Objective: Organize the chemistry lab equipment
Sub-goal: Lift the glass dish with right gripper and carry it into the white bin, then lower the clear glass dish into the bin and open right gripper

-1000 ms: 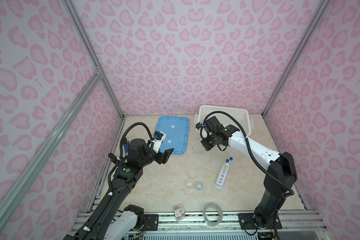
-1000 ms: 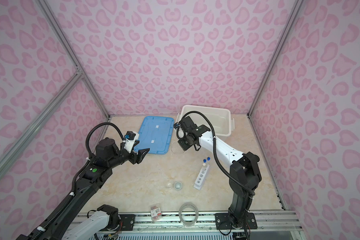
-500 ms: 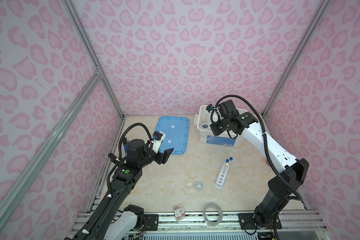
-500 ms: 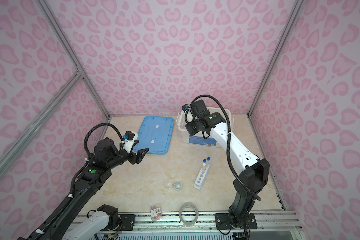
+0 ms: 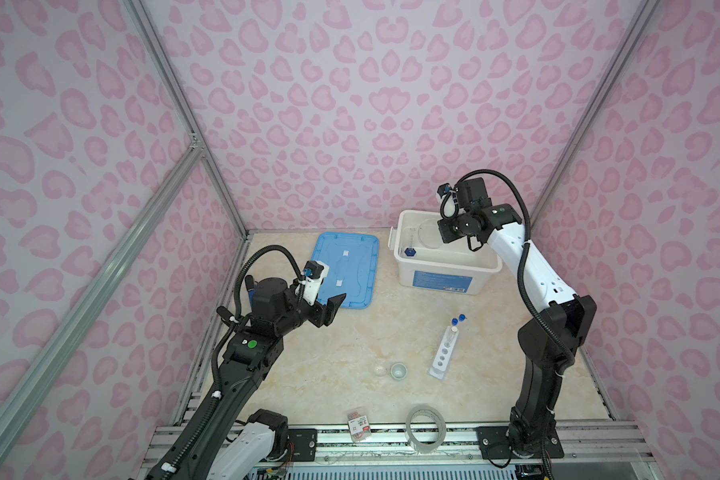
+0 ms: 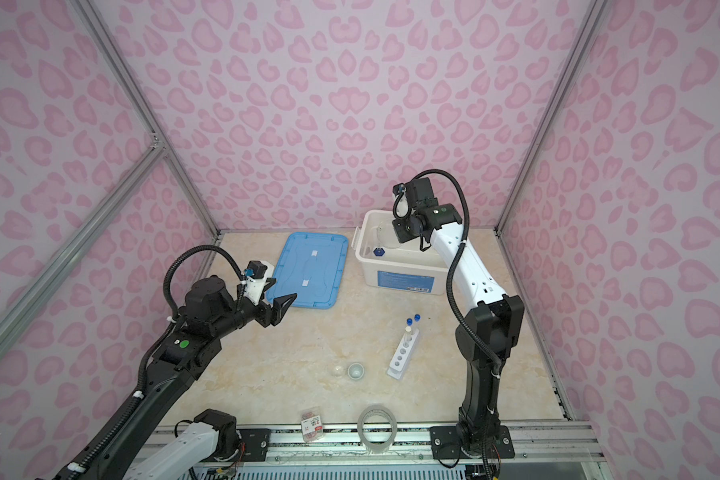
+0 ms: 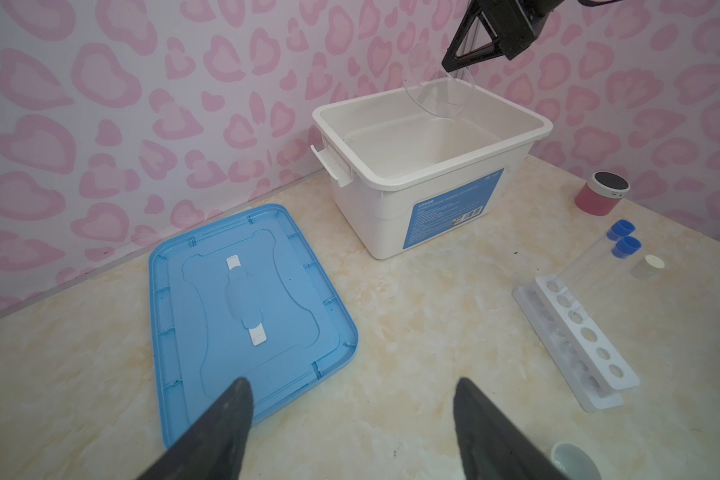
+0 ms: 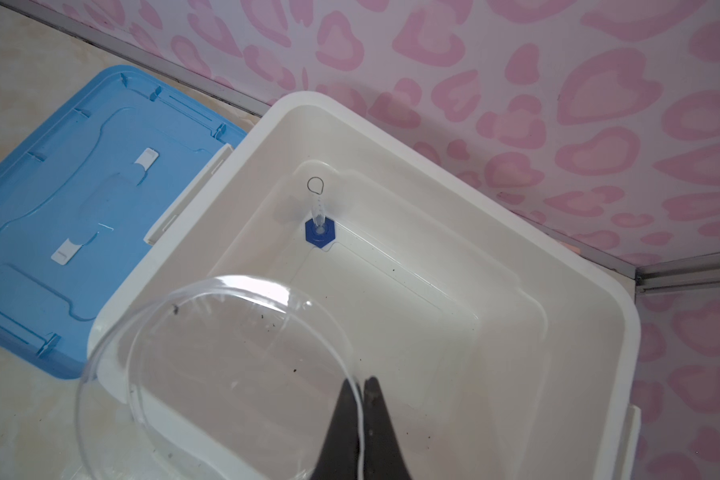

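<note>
The right gripper [image 8: 360,380] pinches the clear petri dish [image 8: 225,374] by its rim above the white bin [image 8: 516,270]; the left gripper [image 7: 350,388] is wide open, empty.

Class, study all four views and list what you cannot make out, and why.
Bin label: print blurred in the left wrist view, too small in both top views.
Small white cup: cut off by the left wrist view's edge.
Packet: print too small in a top view.
Petri dish: part cut off by the right wrist view's edge.
</note>
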